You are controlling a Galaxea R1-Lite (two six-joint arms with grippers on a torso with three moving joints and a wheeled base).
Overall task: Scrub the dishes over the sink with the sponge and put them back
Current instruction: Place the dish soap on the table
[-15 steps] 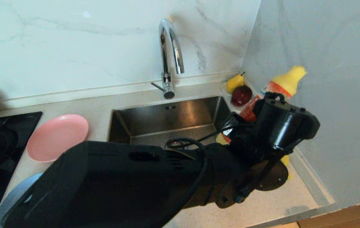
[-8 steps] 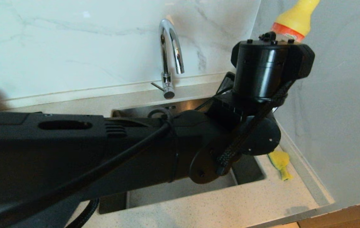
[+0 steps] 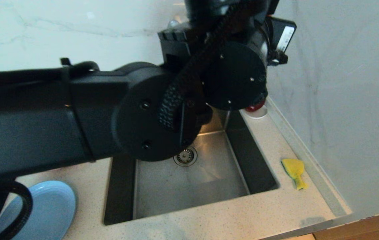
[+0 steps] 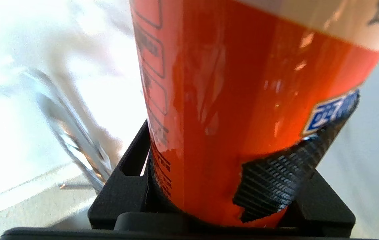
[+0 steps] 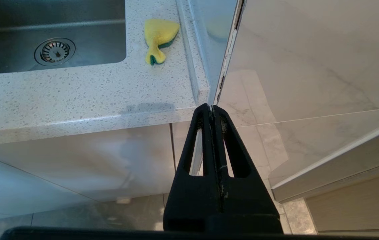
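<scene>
The left arm (image 3: 76, 113) hides the tap and the back of the sink (image 3: 189, 186); the light blue plate (image 3: 47, 210) is partly covered beside the sink.

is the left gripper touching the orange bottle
Touching. The left wrist view shows the left gripper closed around the orange bottle, its ribbed finger pad pressed flat against the label.

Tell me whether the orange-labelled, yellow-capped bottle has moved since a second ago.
Yes. The left gripper holds the orange bottle, now lifted out of the head view, well above the steel sink.
</scene>
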